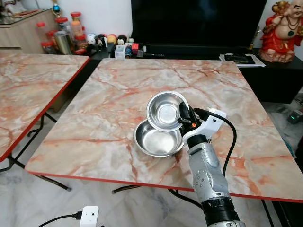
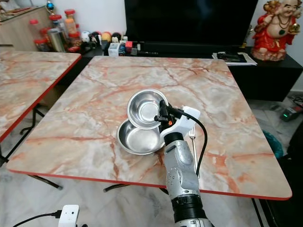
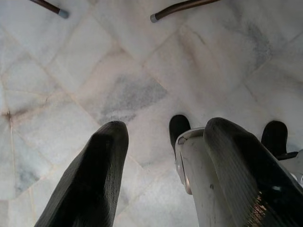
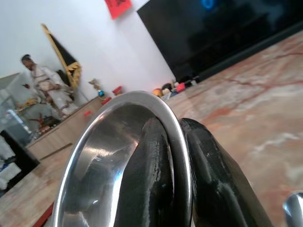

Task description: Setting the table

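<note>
Here, a marble-patterned table with a red edge stands before a dark television cabinet, and the robot's right gripper reaches over its near half. Its black fingers are pinched on the rim of a small steel bowl, one finger inside and one outside, holding it tilted just above a second steel bowl that rests on the tabletop. The raised bowl overlaps the far rim of the lower one; whether they touch is unclear. A fork lies just beside the arm, partly hidden by it. The left gripper hangs over pale floor tiles, fingers apart. A second table stands to the left, cut off.
</note>
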Tool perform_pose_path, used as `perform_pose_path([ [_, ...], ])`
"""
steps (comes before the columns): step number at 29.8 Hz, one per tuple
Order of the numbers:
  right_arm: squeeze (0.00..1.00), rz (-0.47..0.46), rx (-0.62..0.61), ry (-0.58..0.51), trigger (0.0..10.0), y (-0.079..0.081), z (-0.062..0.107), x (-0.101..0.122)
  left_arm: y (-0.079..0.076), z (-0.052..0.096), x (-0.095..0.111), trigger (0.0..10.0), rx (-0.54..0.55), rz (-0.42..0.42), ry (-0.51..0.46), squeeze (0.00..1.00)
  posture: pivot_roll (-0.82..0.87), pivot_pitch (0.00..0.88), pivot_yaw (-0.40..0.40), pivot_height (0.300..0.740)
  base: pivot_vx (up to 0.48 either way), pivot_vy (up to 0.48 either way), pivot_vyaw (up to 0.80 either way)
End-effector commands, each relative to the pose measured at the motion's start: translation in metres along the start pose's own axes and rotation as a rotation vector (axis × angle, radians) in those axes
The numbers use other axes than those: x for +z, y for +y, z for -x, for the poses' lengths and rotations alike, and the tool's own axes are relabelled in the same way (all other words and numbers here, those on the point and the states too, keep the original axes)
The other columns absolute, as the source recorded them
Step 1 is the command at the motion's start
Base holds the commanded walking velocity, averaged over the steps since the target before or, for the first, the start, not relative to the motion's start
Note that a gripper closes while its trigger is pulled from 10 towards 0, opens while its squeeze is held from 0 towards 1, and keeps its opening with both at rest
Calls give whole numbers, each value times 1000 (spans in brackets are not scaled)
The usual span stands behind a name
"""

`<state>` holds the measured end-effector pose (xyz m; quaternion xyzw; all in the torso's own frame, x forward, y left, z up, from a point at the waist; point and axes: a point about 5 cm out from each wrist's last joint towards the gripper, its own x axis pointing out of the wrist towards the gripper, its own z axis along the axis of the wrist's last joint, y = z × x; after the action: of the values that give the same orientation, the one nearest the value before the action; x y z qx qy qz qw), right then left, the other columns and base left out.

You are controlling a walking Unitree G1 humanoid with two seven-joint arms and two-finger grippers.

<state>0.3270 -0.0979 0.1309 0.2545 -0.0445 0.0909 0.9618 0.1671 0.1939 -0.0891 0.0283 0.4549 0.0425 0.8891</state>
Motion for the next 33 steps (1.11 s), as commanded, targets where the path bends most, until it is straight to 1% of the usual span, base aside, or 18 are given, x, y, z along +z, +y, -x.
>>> perform_pose_path([
  [1,0,2,-42,1,10000,-4,-1,0,2,1,-3,10000,0,-9,6,0,4,0,28,736,0,0,0],
  [2,0,2,-42,1,10000,-4,-1,0,2,1,-3,10000,0,-9,6,0,4,0,28,736,0,0,0],
  [3,0,-16,-90,6,10000,-10,-1,-2,4,1,-3,10000,2,-10,7,0,10,0,33,736,0,0,0],
  [4,0,-23,-110,10,10000,-12,-1,-3,6,1,-3,10000,4,-11,7,0,13,0,40,736,0,0,0],
  [7,0,-22,-138,47,10000,-12,-4,-7,9,1,-2,10000,9,-15,6,0,13,0,49,736,0,0,0],
  [12,0,-77,-128,50,10000,-3,-6,-9,11,0,3,10000,13,-24,-5,0,19,0,54,736,0,0,0],
  [14,0,-84,-120,52,10000,0,-7,-10,12,-1,5,10000,15,-23,-9,0,21,0,53,736,0,0,0],
  [18,0,-102,-67,62,10000,8,-9,-13,11,-1,7,10000,16,-16,-17,0,25,0,49,736,0,0,0],
  [21,0,-90,1,100,10000,16,-9,-18,10,-1,7,10000,15,-11,-16,0,26,0,43,736,0,0,0],
  [23,0,-86,2,115,10000,17,-9,-21,10,-1,6,10000,15,-11,-12,0,26,0,43,736,0,0,0],
  [27,0,-39,-3,157,10000,15,-11,-27,9,0,3,10000,14,-9,-5,0,28,0,36,736,0,0,0],
  [33,0,-6,-19,174,10000,11,-13,-29,7,-1,4,10000,16,-3,-6,0,29,0,31,736,0,0,0],
])
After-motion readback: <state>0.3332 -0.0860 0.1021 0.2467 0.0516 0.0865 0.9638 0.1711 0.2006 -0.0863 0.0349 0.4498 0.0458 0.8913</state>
